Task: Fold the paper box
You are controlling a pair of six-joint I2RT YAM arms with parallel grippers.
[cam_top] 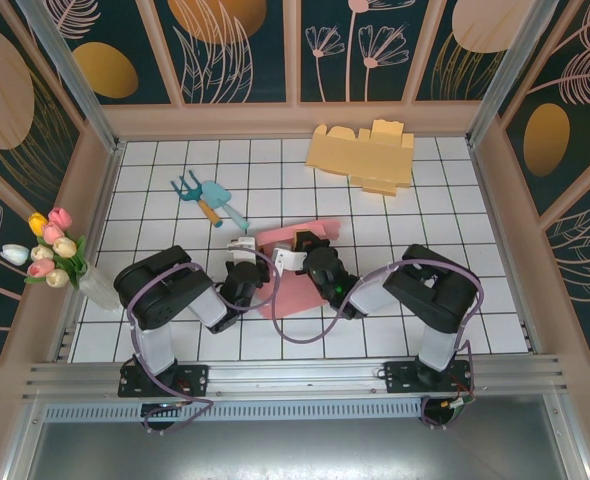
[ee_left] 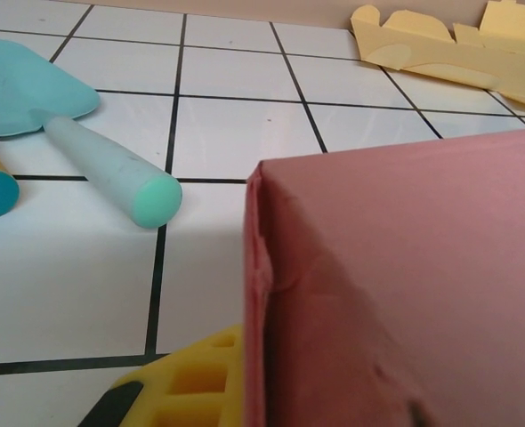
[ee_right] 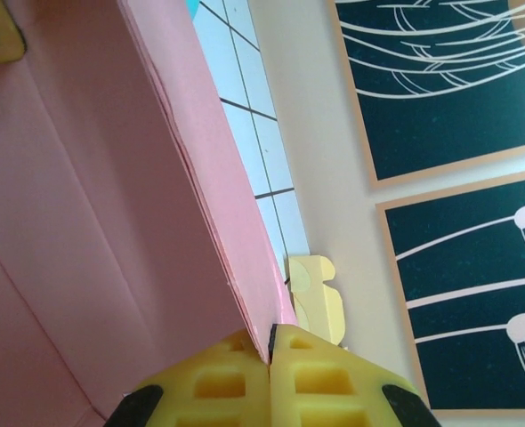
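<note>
The pink paper box (cam_top: 297,292) lies partly formed on the white tiled table (cam_top: 455,250), at the centre and just in front of both arms. 1 wall stands up.

In the right wrist view the right gripper (ee_right: 271,342) has its 2 yellow pads pressed together on the thin top edge of that wall (ee_right: 93,222), so it is pinching the box. The left gripper (cam_top: 243,248) sits at the box's left side. Its wrist view shows 1 yellow pad (ee_left: 196,382) low against a raised pink panel (ee_left: 405,285) whose corner is dented. The other pad is hidden, but its jaws are nearly closed.

The step appears to be raising and squaring a wall. To do it well, the right pinch should hold steady as the anchor while the left side presses along the crease, not on the dented corner, and moves slowly so the thin card does not buckle.

The yellow flat carton (cam_top: 360,155) and teal garden tools (cam_top: 210,200) lie well apart.
</note>
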